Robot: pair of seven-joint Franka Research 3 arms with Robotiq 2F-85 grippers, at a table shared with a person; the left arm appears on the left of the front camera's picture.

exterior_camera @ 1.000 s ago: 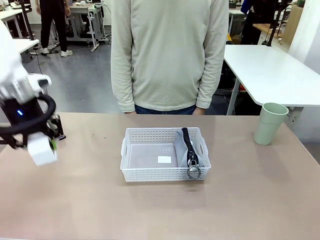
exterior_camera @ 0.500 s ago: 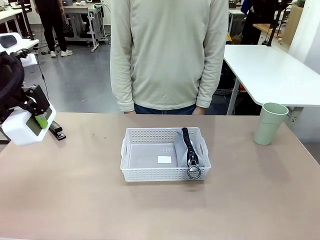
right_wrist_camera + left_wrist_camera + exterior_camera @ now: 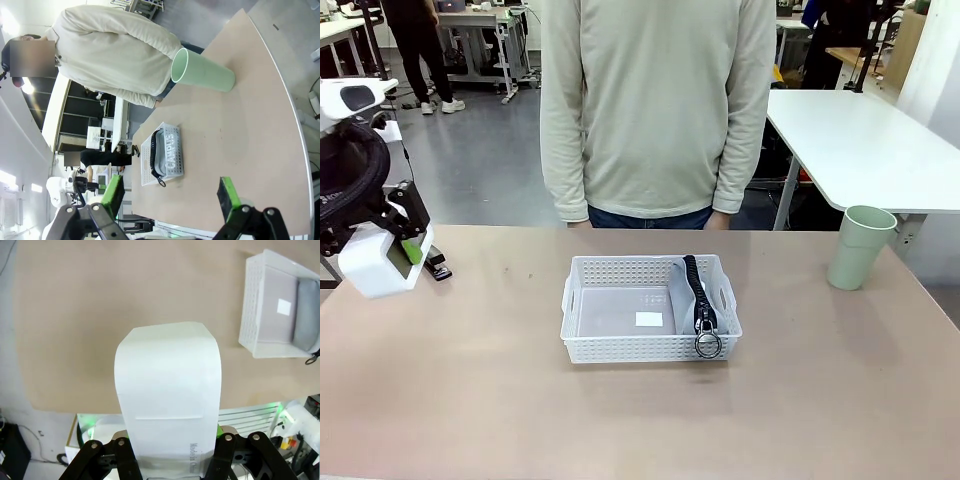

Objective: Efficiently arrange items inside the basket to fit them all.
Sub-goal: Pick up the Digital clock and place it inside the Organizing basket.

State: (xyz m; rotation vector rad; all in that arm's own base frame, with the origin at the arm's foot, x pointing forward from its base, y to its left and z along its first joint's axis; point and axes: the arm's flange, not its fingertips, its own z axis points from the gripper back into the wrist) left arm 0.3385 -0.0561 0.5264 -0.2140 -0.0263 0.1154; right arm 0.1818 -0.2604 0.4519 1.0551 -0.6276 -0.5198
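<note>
Well left of the shallow white perforated plastic basket (image 3: 620, 348), held aloft: white rounded block (image 3: 375, 272) clamped in the left gripper (image 3: 388, 255). Best carried across and lowered flat into the basket's bare left part, beside the grey zip pouch (image 3: 677, 303). Right gripper (image 3: 170, 194) spread wide, empty. Also well left of the basket, apparently a small black stapler (image 3: 437, 268); well right, pale green cup (image 3: 860, 247). Seemingly nothing blocking the way.

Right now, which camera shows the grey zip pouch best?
The front view: the grey zip pouch lies at the right end of the basket, zipper and ring plain. The left wrist view cuts it at the picture's edge; the right wrist view shows it small and far.
</note>
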